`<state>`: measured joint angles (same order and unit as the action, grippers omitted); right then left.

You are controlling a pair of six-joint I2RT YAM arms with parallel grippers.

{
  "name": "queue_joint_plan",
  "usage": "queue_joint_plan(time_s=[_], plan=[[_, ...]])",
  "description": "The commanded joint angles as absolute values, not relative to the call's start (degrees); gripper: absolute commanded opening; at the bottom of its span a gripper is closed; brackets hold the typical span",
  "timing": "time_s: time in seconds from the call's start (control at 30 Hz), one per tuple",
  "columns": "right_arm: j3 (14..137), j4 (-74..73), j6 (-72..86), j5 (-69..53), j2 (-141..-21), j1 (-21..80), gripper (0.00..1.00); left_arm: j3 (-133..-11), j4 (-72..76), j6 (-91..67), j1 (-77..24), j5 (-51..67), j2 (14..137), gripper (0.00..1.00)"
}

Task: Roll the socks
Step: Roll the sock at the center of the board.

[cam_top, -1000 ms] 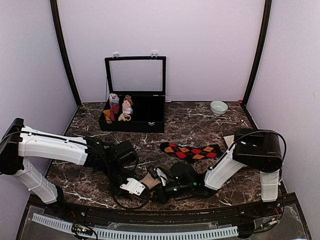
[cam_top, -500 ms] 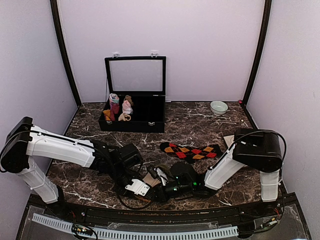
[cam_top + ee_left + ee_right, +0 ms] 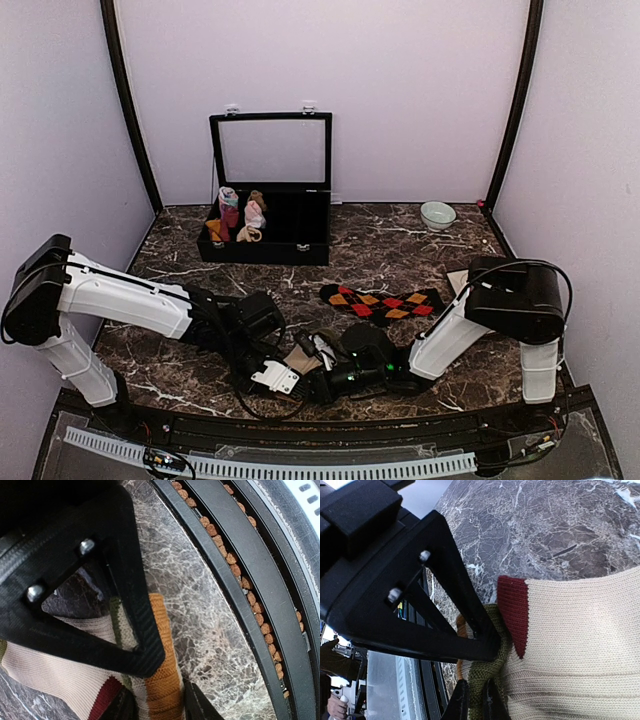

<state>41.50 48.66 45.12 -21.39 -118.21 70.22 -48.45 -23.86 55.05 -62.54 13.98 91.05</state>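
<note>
Both jaws pinch the striped sock, close together: right on its green cuff, left on its orange band.

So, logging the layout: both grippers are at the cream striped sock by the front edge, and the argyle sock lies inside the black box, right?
No: the argyle sock lies flat on the table, outside the black box, as the top view shows. The part about the cream striped sock holds.
</note>
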Motion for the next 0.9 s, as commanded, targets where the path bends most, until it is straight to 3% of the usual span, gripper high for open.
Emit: queue_joint_plan(time_s=[0.0, 0.13, 0.37, 0.43, 0.77, 0.87], plan=[[34.69, 24.34, 45.82, -17.31, -125.95, 68.12, 0.00, -45.02, -24.21, 54.33, -62.66, 13.49, 90.08, 0.34], [34.58, 23.88, 45.06, -16.33, -124.52, 68.11, 0.01, -45.07, -22.95, 53.31, -62.67, 11.52, 93.00, 0.26], [32.50, 24.41, 42.54, -10.50, -117.19, 68.89, 0.20, -46.36, -24.28, 51.88, -62.12, 13.26, 97.07, 0.11], [32.46, 23.53, 40.86, -7.76, -115.09, 69.96, 0.26, -46.95, -25.91, 51.79, -61.59, 14.59, 98.43, 0.09], [27.63, 27.49, 40.31, 2.32, -107.26, 75.10, 0.35, -51.90, -36.10, 51.68, -58.90, 21.01, 105.37, 0.04], [24.96, 29.16, 38.23, 10.14, -102.22, 79.06, 0.44, -53.54, -38.54, 51.83, -58.43, 22.72, 106.61, 0.04]])
